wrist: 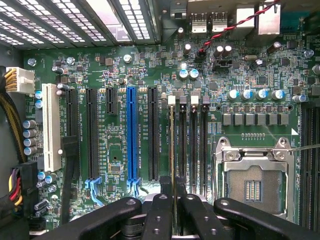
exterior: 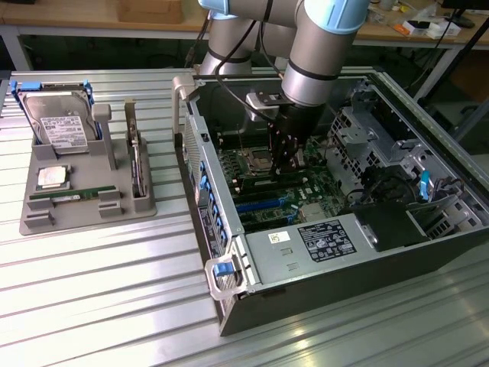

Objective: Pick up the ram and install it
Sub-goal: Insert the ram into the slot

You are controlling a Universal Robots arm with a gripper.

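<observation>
My gripper (exterior: 284,170) is low inside the open computer case (exterior: 328,252), over the motherboard (wrist: 120,65). In the wrist view the gripper (wrist: 175,189) is shut on the ram (wrist: 173,145), seen edge-on as a thin green-gold strip between the two black fingers (wrist: 159,210). The ram stands upright along the outermost of several parallel memory slots (wrist: 193,145), its far end at that slot's white latch (wrist: 171,100). I cannot tell whether it is fully seated. The neighbouring slots are empty.
The silver processor socket (wrist: 255,185) lies right beside the memory slots. A blue slot (wrist: 131,135) and black expansion slots sit on their other side. At the exterior view's left, a grey tray (exterior: 84,210) holds a hard drive (exterior: 57,122), a silver chip (exterior: 52,177), another green stick (exterior: 65,196) and a bracketed card (exterior: 136,164).
</observation>
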